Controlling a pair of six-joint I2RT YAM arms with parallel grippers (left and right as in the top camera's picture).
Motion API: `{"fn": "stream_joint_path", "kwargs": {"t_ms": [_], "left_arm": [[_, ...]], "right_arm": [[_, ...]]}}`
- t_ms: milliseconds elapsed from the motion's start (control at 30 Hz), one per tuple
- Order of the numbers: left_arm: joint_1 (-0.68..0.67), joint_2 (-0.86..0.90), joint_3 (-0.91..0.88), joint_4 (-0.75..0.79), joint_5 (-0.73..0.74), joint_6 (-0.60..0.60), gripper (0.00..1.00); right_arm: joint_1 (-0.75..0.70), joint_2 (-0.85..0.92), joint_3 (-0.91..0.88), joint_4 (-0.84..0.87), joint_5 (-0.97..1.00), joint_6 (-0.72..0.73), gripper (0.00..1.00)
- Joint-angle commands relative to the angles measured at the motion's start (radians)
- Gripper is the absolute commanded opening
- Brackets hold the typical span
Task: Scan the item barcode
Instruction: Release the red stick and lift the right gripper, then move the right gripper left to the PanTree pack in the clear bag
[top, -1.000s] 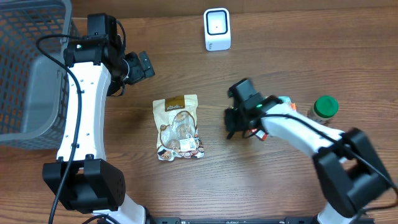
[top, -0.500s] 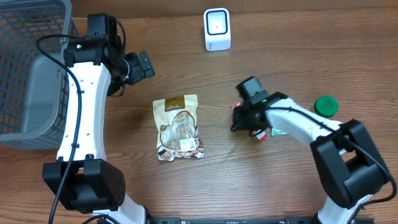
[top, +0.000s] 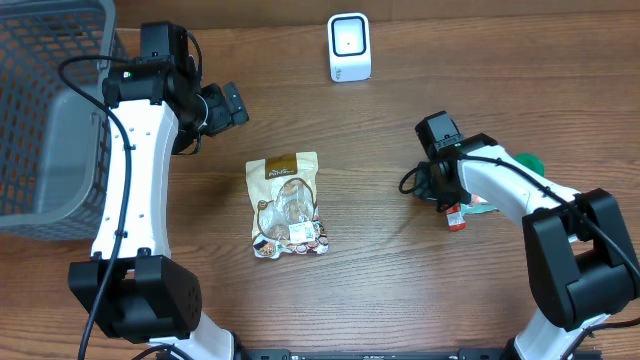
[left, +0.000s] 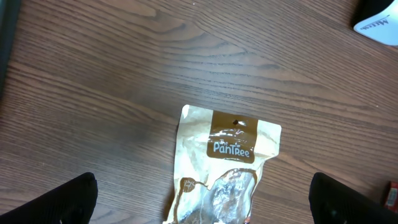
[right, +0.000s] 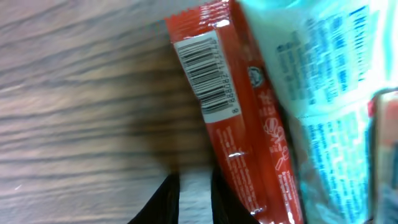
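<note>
Right arm swung out to the right, the red packet (right: 242, 130) shifting with it.
The right gripper (right: 189, 200) sat nearly closed on nothing, the packet flat just beside its fingers, barcode (right: 205, 74) up. Light, limp and slick, it looked best pinched at 1 sealed end, clear of the code. The left gripper (top: 230, 104) hung wide open.

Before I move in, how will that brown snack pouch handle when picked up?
Probably floppy: the snack pouch lies flat, a thin film bag with a clear window. It is likely light and slick, so pinching its sealed top edge seems safest.
</note>
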Motion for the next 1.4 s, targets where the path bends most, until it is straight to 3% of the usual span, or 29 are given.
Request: {"fn": "stream_joint_path", "kwargs": {"t_ms": [0, 333, 433, 533, 700, 867, 1133, 1367], "left_arm": [[-0.006, -0.021, 0.013, 0.000, -0.003, 0.012, 0.99], [-0.006, -0.021, 0.013, 0.000, -0.002, 0.012, 1.00], [-0.006, -0.021, 0.013, 0.000, -0.003, 0.012, 1.00], [-0.006, -0.021, 0.013, 0.000, -0.002, 0.012, 0.99], [-0.006, -0.021, 0.013, 0.000, -0.003, 0.012, 1.00], [-0.006, -0.021, 0.013, 0.000, -0.003, 0.012, 1.00], [-0.006, -0.021, 0.013, 0.000, -0.002, 0.012, 1.00], [-0.006, -0.021, 0.013, 0.000, -0.003, 0.012, 1.00]], "right_arm": [[-0.006, 0.017, -0.014, 0.010, 0.023, -0.003, 0.23], [0.050, 0.017, -0.014, 0.145, -0.369, -0.003, 0.38], [0.097, 0.017, -0.014, 0.193, -0.409, 0.003, 0.41], [0.180, 0.017, -0.014, 0.257, -0.405, 0.008, 0.50], [0.302, 0.019, -0.014, 0.366, -0.365, 0.008, 0.52], [0.415, 0.021, -0.014, 0.439, -0.166, 0.008, 0.56], [0.521, 0.021, -0.014, 0.655, 0.052, 0.007, 0.57], [0.550, 0.037, -0.014, 0.756, -0.026, 0.008, 0.52]]}}
